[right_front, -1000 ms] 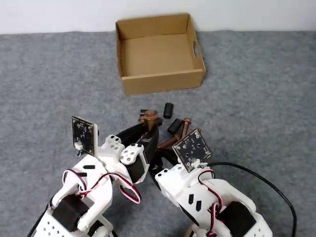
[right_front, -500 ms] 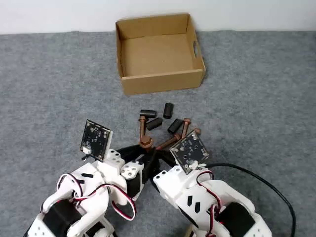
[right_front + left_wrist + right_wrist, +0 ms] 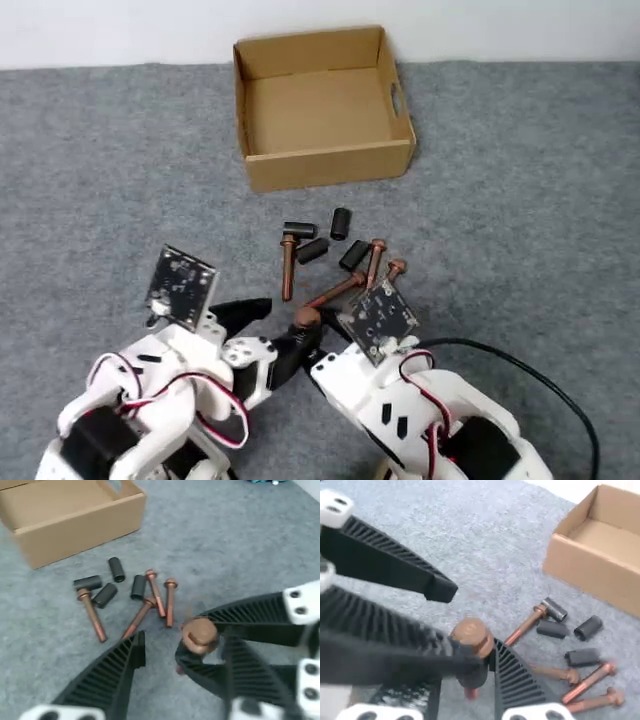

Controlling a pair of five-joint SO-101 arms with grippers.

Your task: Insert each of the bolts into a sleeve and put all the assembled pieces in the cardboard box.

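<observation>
left arm is back from pile, nearer own base than a second ago, nothing carried along; its jaws stand wider than before. left gripper [image 3: 283, 325] spread wide, one finger beside bolt head. bolt [image 3: 305, 318] upright between both grippers, shank through black sleeve [image 3: 471, 677], tip showing below. right gripper [image 3: 469, 667] pinches black sleeve. four loose bolts [image 3: 288, 265] and four loose sleeves [image 3: 352, 255] clustered on grey surface [image 3: 520, 200], between arms and cardboard box [image 3: 330, 165].
</observation>
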